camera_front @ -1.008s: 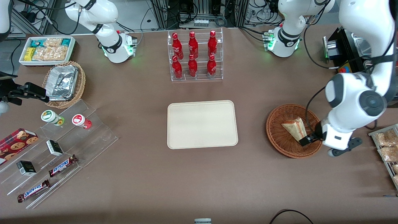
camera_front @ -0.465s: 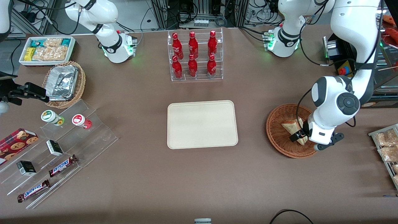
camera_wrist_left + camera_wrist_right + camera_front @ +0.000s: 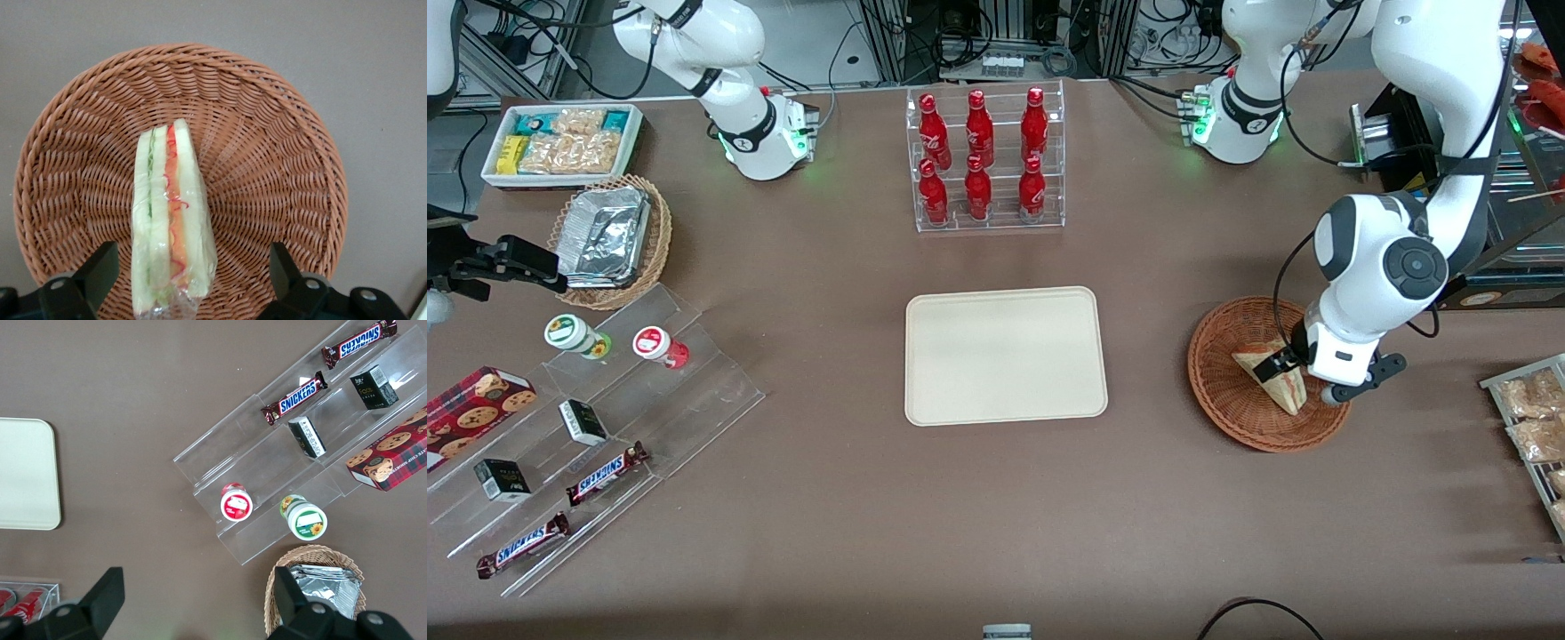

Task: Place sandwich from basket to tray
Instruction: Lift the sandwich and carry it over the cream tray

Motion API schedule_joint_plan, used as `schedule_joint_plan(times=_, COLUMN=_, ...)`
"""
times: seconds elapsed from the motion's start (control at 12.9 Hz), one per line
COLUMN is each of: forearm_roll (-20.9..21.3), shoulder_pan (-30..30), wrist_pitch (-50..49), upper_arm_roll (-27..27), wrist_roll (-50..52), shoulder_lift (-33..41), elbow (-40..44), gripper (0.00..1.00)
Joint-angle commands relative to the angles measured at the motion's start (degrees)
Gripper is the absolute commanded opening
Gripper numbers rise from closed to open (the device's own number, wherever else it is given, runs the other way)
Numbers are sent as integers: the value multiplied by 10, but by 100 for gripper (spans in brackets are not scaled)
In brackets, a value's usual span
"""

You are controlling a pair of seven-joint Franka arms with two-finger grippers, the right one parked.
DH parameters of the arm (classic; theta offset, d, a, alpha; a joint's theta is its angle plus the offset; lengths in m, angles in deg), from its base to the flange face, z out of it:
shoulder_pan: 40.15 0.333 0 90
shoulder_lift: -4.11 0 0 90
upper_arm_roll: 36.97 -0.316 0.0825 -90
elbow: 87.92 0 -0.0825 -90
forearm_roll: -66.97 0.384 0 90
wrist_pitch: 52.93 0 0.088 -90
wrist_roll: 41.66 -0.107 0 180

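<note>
The sandwich (image 3: 1279, 384), a plastic-wrapped wedge with red-orange and green filling, lies in the reddish-brown wicker basket (image 3: 1213, 391) toward the working arm's end of the table. My left gripper (image 3: 1279, 363) hovers over the basket, just above the sandwich. In the left wrist view the sandwich (image 3: 172, 220) stands on edge in the basket (image 3: 267, 133), and the gripper (image 3: 192, 261) is open with a finger on each side of the wedge's wide end, not touching it. The cream tray (image 3: 1005, 356) lies empty at the table's middle.
A clear rack of red bottles (image 3: 985, 160) stands farther from the camera than the tray. A tan basket of foil trays (image 3: 609, 238), a white snack bin (image 3: 560, 142) and an acrylic snack shelf (image 3: 587, 427) lie toward the parked arm's end. A snack rack (image 3: 1529, 418) stands beside the basket.
My gripper has moved lower and a little farther from the front camera and still sits over the sandwich. The sandwich and basket have not moved.
</note>
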Motion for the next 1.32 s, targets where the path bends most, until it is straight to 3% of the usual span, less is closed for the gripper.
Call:
schedule_joint_plan(times=0.0, forearm_roll=11, shoulder_pan=-1, wrist_pitch=13, upper_arm_roll=-1, wrist_roll=13, shoulder_lift=15, elbow=-29, gripper=100)
schedule_joint_plan(times=0.54, forearm_roll=19, shoulder_pan=2, wrist_pitch=37, upper_arm_roll=-2, wrist_roll=13, shoulder_lift=-18, elbow=-30, gripper=99)
schedule_joint_plan(times=0.62, forearm_roll=20, shoulder_pan=3, wrist_pitch=37, upper_arm_roll=-2, wrist_roll=13, shoulder_lift=-21, elbow=-31, gripper=96)
schedule_joint_plan(times=0.7, forearm_roll=20, shoulder_pan=4, wrist_pitch=38, upper_arm_roll=-5, wrist_roll=13, shoulder_lift=-25, elbow=-29, gripper=81)
schedule_joint_plan(times=0.78, forearm_roll=22, shoulder_pan=3, wrist_pitch=38, upper_arm_roll=-7, wrist_roll=11, shoulder_lift=-27, elbow=-29, gripper=58)
schedule_joint_plan(times=0.93, forearm_roll=30, shoulder_pan=4, wrist_pitch=31, upper_arm_roll=-7, wrist_roll=3, shoulder_lift=-23, elbow=-19, gripper=0)
schedule_joint_plan(times=1.24, forearm_roll=60, shoulder_pan=3, wrist_pitch=-97, upper_arm_roll=-10, wrist_roll=-12, shoulder_lift=9, elbow=42, gripper=0)
